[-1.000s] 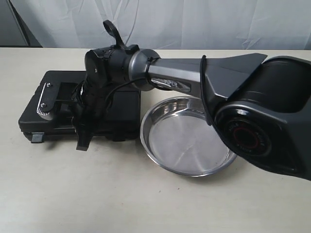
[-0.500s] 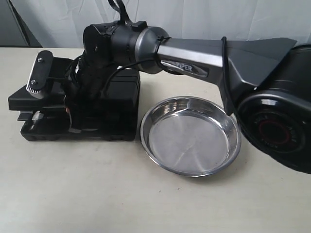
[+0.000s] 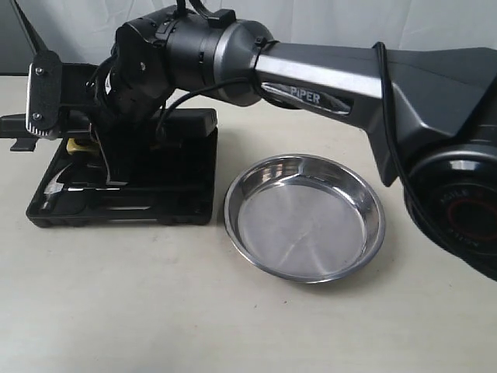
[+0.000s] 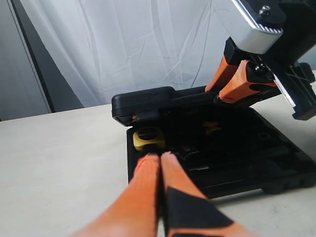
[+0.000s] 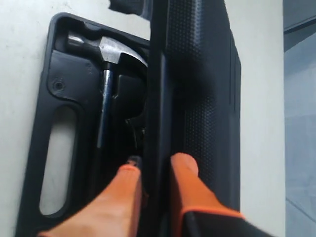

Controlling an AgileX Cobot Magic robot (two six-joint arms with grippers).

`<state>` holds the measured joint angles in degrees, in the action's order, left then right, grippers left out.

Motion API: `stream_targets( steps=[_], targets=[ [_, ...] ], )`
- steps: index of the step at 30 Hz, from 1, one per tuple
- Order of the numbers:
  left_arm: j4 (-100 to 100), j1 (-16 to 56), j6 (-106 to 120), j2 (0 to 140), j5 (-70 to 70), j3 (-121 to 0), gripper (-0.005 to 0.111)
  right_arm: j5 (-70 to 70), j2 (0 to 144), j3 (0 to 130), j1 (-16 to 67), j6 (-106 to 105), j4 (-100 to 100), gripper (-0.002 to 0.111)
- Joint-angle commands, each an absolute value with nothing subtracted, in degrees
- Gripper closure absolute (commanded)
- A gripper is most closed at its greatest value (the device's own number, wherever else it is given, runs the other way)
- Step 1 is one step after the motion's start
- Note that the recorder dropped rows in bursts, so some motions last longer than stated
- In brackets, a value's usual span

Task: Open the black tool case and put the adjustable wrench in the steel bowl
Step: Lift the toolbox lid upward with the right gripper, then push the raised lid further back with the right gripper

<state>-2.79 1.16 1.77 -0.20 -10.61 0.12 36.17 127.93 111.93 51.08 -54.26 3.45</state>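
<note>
The black tool case [image 3: 167, 203] lies open at the left of the table, its lid [image 4: 148, 101] raised off the base. My right gripper [image 5: 155, 165] reaches across from the right and is shut on the lid's edge, one orange finger on each face. The steel bowl [image 3: 303, 217] stands empty just right of the case. My left gripper [image 4: 160, 155] is shut on nothing and hovers well above the table, away from the case. I cannot make out the adjustable wrench among the dark slots.
A hammer [image 5: 108, 49] with a silver head lies in the case beside its handle cut-out. A yellow tape measure [image 4: 148, 139] sits in a slot of the case. A white curtain hangs behind the table. The right arm [image 3: 326, 78] spans above the bowl.
The right gripper has risen and swung back with the lid, taking the case from shut to well open. The bowl has not moved.
</note>
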Motion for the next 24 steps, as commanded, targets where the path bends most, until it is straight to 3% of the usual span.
stream_targets(
  steps=[1, 24],
  targets=[
    [-2.7, 1.2, 1.7, 0.0, -10.4, 0.0, 0.106, 33.4, 127.1, 112.3, 52.3, -53.8, -1.9, 0.109],
    [-2.7, 1.2, 1.7, 0.0, -10.4, 0.0, 0.106, 27.3, 127.9, 112.3, 54.3, -23.3, -44.5, 0.109]
  ],
)
